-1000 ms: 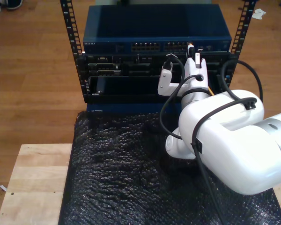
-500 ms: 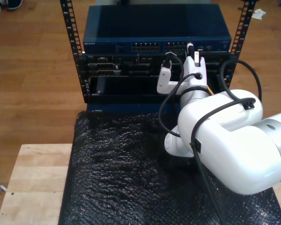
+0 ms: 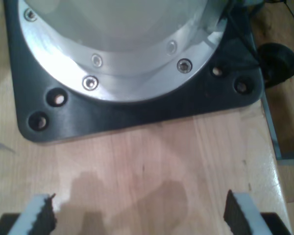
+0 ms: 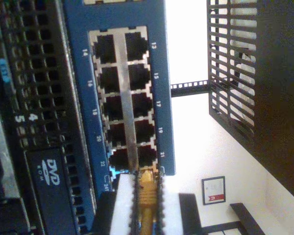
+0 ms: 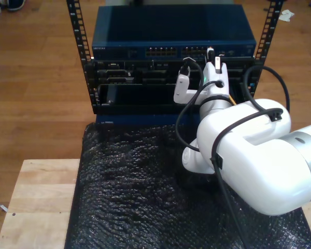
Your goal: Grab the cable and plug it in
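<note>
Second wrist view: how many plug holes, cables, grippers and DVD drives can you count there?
Empty network ports in plain sight: 10
Yellow-orange cable: 1
My second gripper, holding that cable: 1
DVD-ROM drive: 1
Total: 13
</note>
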Robot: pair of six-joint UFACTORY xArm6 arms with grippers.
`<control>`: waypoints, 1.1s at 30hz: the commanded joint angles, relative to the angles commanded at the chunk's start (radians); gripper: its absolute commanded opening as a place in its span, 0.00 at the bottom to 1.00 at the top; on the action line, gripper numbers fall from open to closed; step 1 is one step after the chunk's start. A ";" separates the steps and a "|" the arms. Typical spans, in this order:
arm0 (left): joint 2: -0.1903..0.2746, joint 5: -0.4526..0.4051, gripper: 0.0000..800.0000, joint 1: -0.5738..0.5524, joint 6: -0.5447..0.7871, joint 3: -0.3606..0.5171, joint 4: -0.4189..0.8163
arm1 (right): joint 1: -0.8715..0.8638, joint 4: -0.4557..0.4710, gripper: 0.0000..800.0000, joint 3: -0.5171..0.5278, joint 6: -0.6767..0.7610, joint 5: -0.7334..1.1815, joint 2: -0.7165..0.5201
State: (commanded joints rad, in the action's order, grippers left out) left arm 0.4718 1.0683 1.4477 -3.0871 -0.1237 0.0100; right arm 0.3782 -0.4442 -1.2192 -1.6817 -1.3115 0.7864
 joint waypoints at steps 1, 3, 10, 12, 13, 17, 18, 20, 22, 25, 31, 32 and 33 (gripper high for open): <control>0.000 0.000 1.00 0.000 0.002 0.000 0.000 | 0.000 0.002 0.14 0.003 0.000 0.002 0.000; 0.000 0.000 1.00 0.000 0.000 0.000 0.000 | 0.011 0.003 0.30 0.015 0.000 0.005 -0.003; 0.000 0.000 1.00 0.000 0.000 0.000 0.000 | 0.032 0.002 0.47 0.034 0.002 0.006 -0.028; 0.000 0.000 1.00 0.000 0.000 0.000 0.000 | 0.037 0.002 0.50 0.052 0.002 0.005 -0.044; 0.000 0.000 1.00 0.000 0.002 0.000 0.000 | 0.038 0.002 0.50 0.066 0.003 0.005 -0.054; 0.000 0.000 1.00 0.000 0.000 0.000 0.000 | 0.040 0.002 0.52 0.129 0.003 0.006 -0.118; 0.000 0.000 1.00 0.000 0.002 0.000 0.000 | 0.040 0.002 0.54 0.147 0.003 0.008 -0.133; 0.000 0.000 1.00 0.000 0.002 0.000 0.000 | 0.040 0.002 0.57 0.184 0.003 0.009 -0.169; 0.000 0.000 1.00 0.000 0.002 0.000 0.000 | 0.040 0.002 0.64 0.226 0.003 0.031 -0.207; 0.000 0.000 1.00 0.000 0.002 0.000 0.000 | 0.038 0.003 0.75 0.276 0.002 0.104 -0.267; 0.000 0.000 1.00 0.000 0.000 0.000 0.000 | 0.029 0.005 0.85 0.374 0.000 0.242 -0.399; 0.000 0.000 1.00 0.000 0.000 0.000 0.000 | 0.029 0.005 0.86 0.385 0.000 0.261 -0.416; 0.000 0.000 1.00 0.002 0.002 0.000 0.000 | 0.028 0.005 0.86 0.396 -0.003 0.281 -0.433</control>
State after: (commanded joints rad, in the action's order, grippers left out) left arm 0.4718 1.0683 1.4492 -3.0856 -0.1237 0.0100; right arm 0.4058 -0.4396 -0.8234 -1.6847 -1.0307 0.3537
